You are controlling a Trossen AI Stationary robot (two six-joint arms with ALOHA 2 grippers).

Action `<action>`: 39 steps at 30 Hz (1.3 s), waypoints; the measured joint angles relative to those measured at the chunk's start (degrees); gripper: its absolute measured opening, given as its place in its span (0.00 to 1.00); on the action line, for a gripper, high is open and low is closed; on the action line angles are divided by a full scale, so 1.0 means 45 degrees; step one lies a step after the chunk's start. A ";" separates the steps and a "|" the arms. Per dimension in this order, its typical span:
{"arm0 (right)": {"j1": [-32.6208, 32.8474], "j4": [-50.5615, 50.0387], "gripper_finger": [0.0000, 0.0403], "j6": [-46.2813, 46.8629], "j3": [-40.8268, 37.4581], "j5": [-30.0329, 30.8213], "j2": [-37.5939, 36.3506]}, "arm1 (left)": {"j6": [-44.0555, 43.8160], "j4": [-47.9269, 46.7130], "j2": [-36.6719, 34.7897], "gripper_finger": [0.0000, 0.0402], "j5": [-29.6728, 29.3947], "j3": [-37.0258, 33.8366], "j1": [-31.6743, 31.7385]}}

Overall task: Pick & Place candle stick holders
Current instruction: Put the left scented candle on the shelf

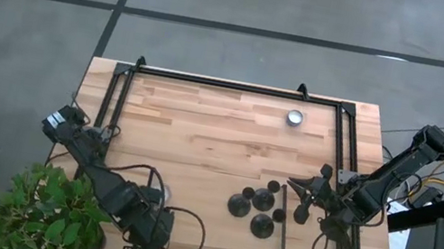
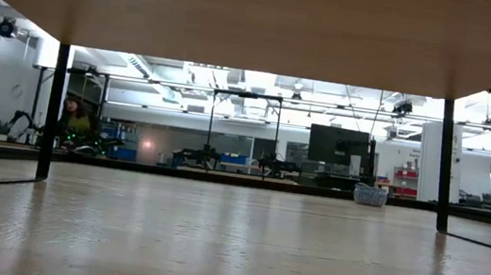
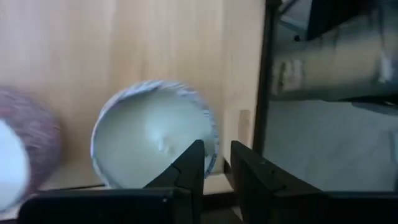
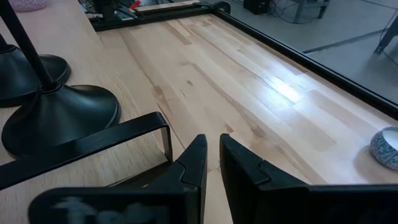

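Three black candle stick holders [image 1: 264,199] stand on their disc bases on the right half of a raised wooden shelf. Two of them [image 4: 59,115] show in the right wrist view. My right gripper [image 1: 308,195] hovers just right of them, its fingers [image 4: 199,162] nearly together with nothing between. My left gripper [image 3: 217,163] points down at the table's near left. It is slightly open over a white candle in a patterned cup [image 3: 152,134], which sits on the shelf. One finger is over the cup's inside, the other outside its rim. My left gripper comes from above with a finger on either side of the cup's rim [image 3: 213,152]. I cannot tell whether either finger touches it. The cup rests on the shelf.
A second, reddish cup [image 3: 25,149] sits beside the white one. A small candle in a cup stands at the far right. The shelf's thin black leg frame stands right of the holders. A black rail frame [image 1: 238,86] borders the table, and a potted plant [image 1: 50,213] stands at the near left corner.
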 joint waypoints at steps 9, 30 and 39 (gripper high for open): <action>0.0001 0.0004 0.10 -0.0005 0.0000 0.0000 0.0000 | 0.0636 -0.0026 -0.0198 0.20 0.0068 0.0276 0.0125; -0.0002 0.0015 0.10 0.0000 0.0000 -0.0107 0.0000 | 0.2684 -0.2014 -0.1354 0.02 -0.4015 0.0250 0.2089; -0.0002 0.0007 0.10 -0.0053 0.0000 -0.0107 0.0000 | 0.3789 -0.3401 -0.1326 0.00 -0.3884 0.0144 0.3586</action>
